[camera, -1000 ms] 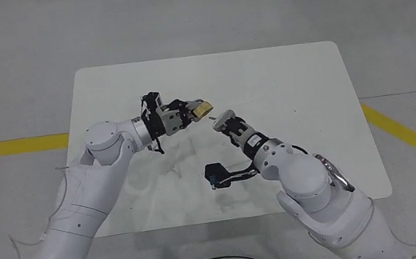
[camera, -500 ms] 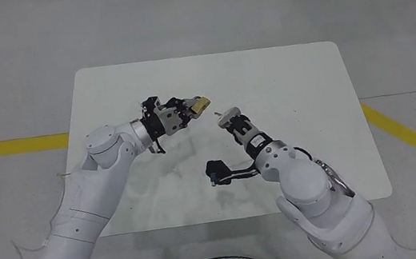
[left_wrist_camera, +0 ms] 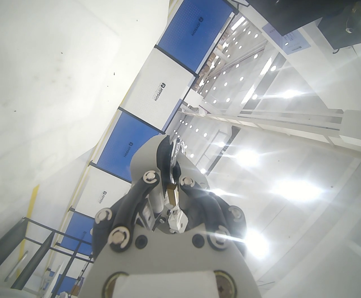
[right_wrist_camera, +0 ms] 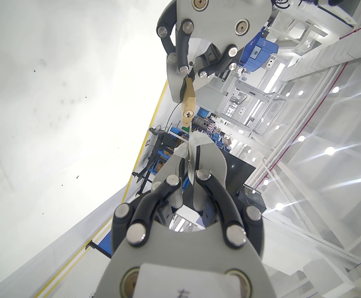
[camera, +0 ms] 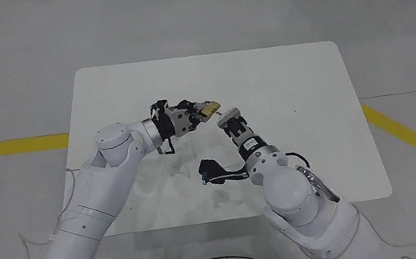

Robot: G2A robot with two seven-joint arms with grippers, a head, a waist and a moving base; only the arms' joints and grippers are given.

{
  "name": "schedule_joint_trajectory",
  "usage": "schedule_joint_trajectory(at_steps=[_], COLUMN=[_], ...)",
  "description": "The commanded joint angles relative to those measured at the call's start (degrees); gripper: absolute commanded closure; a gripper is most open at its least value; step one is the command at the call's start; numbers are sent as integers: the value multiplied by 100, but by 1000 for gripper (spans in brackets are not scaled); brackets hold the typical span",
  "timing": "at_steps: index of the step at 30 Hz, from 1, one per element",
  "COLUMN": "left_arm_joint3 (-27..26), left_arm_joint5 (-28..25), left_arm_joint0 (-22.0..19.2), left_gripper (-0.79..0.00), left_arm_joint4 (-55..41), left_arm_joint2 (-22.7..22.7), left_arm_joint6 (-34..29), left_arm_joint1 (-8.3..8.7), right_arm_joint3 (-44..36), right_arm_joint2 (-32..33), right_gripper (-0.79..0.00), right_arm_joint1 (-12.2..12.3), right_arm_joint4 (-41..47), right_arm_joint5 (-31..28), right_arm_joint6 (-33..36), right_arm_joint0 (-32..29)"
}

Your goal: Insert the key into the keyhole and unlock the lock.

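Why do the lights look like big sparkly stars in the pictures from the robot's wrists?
Left wrist view: the ceiling lamps shine straight into the camera and flare into stars, spilling over the left gripper. Right wrist view: milder flares, so the brass lock and key are clear of glare. Top view: even light on the table, no glare.

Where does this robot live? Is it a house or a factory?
Most likely a factory hall or robot lab, not a house. It has yellow floor lines, blue and white partition panels, metal frames holding equipment, and rows of ceiling lights.
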Motion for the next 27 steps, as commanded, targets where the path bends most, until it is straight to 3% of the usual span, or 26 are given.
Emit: schedule_joint_trajectory(at_steps=[1, 27], left_arm_joint3=[12, -31], left_arm_joint5=[-2, -21], left_arm_joint0=[-2, 50], left_gripper=[0, 0], left_arm_joint4=[-3, 46], left_arm_joint2=[8, 21], left_arm_joint6=[-26, -123], left_arm_joint1=[-4, -27], right_arm_joint3=[6, 59], right_arm_joint2=[-14, -8], right_gripper=[0, 0], right_arm_joint1=[-26, -199], right_arm_joint4=[21, -90], right_arm_joint5=[-39, -270], right_arm_joint6=[60, 208], right_arm_joint0=[10, -29])
